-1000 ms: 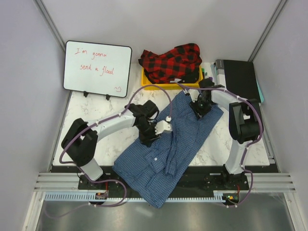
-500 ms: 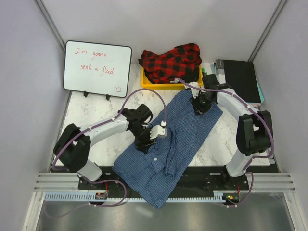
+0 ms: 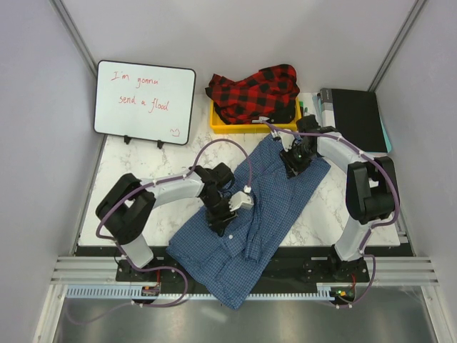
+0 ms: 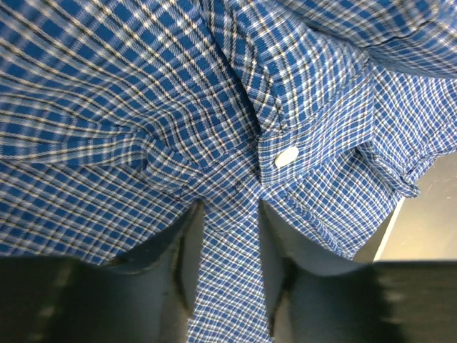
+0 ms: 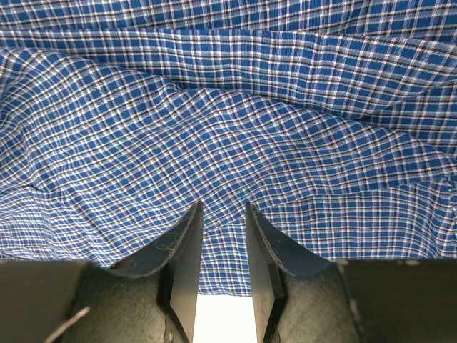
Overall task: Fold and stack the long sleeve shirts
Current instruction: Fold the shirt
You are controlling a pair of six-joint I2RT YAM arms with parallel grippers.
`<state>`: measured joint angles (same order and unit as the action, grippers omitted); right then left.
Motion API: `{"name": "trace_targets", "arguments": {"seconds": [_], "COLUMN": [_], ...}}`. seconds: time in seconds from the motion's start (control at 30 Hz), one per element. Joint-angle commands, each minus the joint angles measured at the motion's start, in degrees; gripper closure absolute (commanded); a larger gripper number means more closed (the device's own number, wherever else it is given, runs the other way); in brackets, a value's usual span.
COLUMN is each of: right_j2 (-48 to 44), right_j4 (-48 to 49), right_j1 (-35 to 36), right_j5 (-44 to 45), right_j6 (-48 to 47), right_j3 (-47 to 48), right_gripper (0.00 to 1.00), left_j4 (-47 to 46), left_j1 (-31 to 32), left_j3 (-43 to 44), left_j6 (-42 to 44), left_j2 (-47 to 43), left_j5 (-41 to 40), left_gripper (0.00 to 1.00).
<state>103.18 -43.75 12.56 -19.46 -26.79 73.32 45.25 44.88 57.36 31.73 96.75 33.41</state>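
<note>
The blue checked shirt point(image 3: 275, 204) lies spread diagonally on the marble table, its lower end hanging over the near edge. My left gripper point(image 3: 222, 222) presses down on its left side near the button placket; in the left wrist view its fingers point(image 4: 230, 207) stand apart with a band of cloth between them and creases running to the tips, a white button point(image 4: 286, 156) just beyond. My right gripper point(image 3: 293, 164) rests on the shirt's far right end, slightly open point(image 5: 223, 209), both fingertips inside the cloth edge. The red-and-black plaid shirt point(image 3: 253, 91) lies heaped in a yellow bin point(image 3: 216, 122).
A whiteboard point(image 3: 145, 101) with red writing stands at the back left. A black box point(image 3: 355, 118) sits at the back right beside the bin. Bare marble table point(image 3: 143, 168) shows left of the shirt, and white table point(image 5: 223, 318) between the right fingers.
My left gripper has slid toward the near side along the shirt, pulling the cloth into creases. My right gripper has stayed at the far right end, shifting only slightly.
</note>
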Motion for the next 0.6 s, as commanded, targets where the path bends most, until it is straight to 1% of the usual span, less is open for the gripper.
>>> {"name": "trace_targets", "arguments": {"seconds": [0.0,0.07,0.1,0.17,0.2,0.23,0.3,0.33,0.37,0.4,0.43,0.47,0.5,0.57], "right_j2": [0.45,0.54,0.54,0.54,0.54,0.54,0.71,0.71,0.71,0.71,0.71,0.80,0.71,0.80], "right_j4": [1.21,1.29,1.30,1.38,1.38,1.38,1.38,1.38,1.30,1.38,1.38,1.30,1.38,1.38], "right_j1": [0.28,0.28,0.28,0.28,0.28,0.28,0.28,0.28,0.28,0.28,0.28,0.19,0.27,0.19], "right_j5": [-0.05,-0.05,-0.05,0.30,0.30,0.39,0.57,0.57,0.48,0.57,0.65,0.66,0.74,0.74], "right_j6": [0.15,-0.02,-0.02,-0.37,-0.46,-0.63,-0.90,-0.90,-0.90,-0.99,-0.99,-1.07,-0.99,-0.90], "right_j3": [-0.28,-0.37,-0.46,-0.63,-0.81,-0.81,-0.81,-0.81,-0.81,-0.81,-0.81,-0.72,-0.63,-0.37], "right_gripper": [0.62,0.63,0.62,0.63,0.63,0.62,0.63,0.63,0.63,0.63,0.63,0.63,0.63,0.63], "left_j4": [-2.36,-2.36,-2.28,-2.02,-2.01,-1.66,-1.05,-0.70,-0.61,-0.52,-0.52,-0.17,0.01,0.97], "left_j1": [0.38,0.29,0.38,0.38,0.38,0.38,0.38,0.38,0.38,0.38,0.90,1.17,1.26,1.35], "left_j3": [-1.37,-2.25,-2.87,-3.13,-3.57,-3.75,-4.27,-4.45,-4.54,-4.45,-4.11,-3.75,-2.53,-1.12], "left_j6": [-4.74,-4.92,-4.92,-4.83,-4.83,-4.66,-4.31,-4.39,-4.30,-4.48,-4.65,-4.74,-5.35,-5.71], "left_j2": [-0.06,-2.43,-3.57,-7.34,-8.41,-9.46,-10.87,-10.97,-10.97,-10.53,-10.01,-9.13,-8.17,-4.56], "left_j5": [1.05,0.00,-0.62,-1.59,-2.20,-3.51,-5.10,-5.63,-5.20,-4.33,-3.71,-3.01,-2.74,-1.25], "left_gripper": [0.68,0.78,0.86,0.92,0.97,0.98,0.98,0.96,0.87,0.62,0.57,0.55,0.48,0.48]}}
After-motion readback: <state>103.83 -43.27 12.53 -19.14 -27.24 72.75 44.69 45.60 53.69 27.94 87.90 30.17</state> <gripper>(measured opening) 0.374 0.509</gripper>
